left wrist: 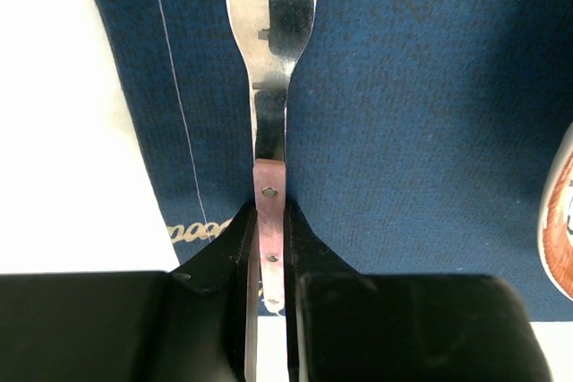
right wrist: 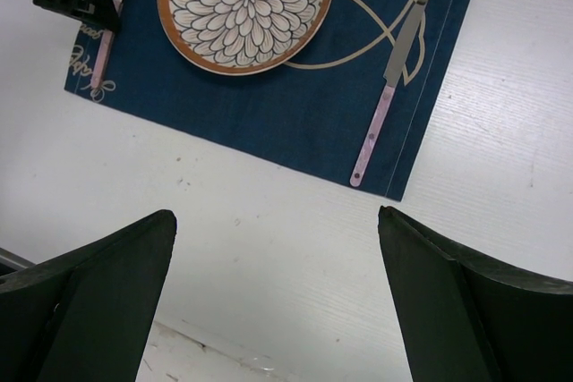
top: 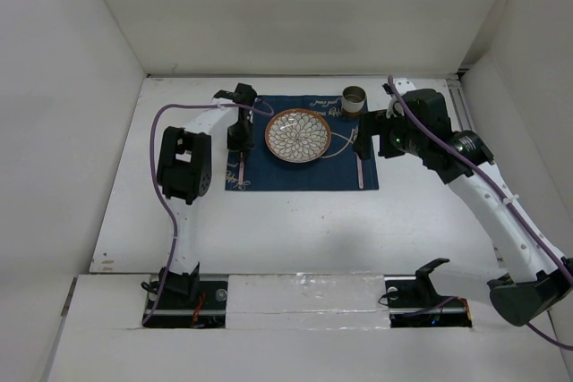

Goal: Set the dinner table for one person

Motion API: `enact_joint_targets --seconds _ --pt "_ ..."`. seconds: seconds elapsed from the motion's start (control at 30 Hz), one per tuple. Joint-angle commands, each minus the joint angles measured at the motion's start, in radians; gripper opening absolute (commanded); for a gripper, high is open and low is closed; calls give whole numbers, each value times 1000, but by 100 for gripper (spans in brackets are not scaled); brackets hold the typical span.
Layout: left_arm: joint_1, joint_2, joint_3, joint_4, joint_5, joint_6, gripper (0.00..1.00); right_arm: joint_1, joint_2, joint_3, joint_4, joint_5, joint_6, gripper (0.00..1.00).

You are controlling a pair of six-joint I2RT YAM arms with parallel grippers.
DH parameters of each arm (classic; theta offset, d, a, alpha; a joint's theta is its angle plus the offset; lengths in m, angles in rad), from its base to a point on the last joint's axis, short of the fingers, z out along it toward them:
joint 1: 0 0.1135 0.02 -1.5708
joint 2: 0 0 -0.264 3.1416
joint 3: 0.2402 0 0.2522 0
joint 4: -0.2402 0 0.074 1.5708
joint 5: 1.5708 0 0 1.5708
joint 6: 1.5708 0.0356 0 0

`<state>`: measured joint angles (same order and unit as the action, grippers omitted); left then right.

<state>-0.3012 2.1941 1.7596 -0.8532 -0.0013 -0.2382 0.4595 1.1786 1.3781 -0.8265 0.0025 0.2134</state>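
Note:
The white dinner table (top: 295,221) carries a navy placemat (top: 304,176) with a flower-pattern plate (top: 297,135) in its middle. A fork (left wrist: 269,60) with a pink handle lies on the mat left of the plate, tines pointing away. My left gripper (left wrist: 269,212) is shut on the fork's handle, low over the mat; it shows in the top view (top: 240,139). A pink-handled knife (right wrist: 387,105) lies on the mat's right edge (top: 359,167). My right gripper (right wrist: 276,214) is wide open and empty, raised above the table near the knife (top: 365,139).
A brown cup (top: 354,100) stands at the placemat's far right corner. The plate's rim (left wrist: 557,221) is close to the right of my left gripper. White walls enclose the table at the back and sides. Bare tabletop (right wrist: 269,248) lies in front of the mat.

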Motion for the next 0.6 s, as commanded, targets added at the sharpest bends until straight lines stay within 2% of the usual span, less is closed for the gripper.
enact_joint_targets --seconds 0.0,0.53,0.57 --pt "-4 -60 -28 -47 -25 -16 1 8 -5 -5 47 -10 -8 100" --pt "-4 -80 -55 -56 -25 -26 1 8 -5 -5 47 -19 1 100" --pt "-4 -80 -55 -56 -25 -26 4 8 -5 -5 47 -19 1 100"
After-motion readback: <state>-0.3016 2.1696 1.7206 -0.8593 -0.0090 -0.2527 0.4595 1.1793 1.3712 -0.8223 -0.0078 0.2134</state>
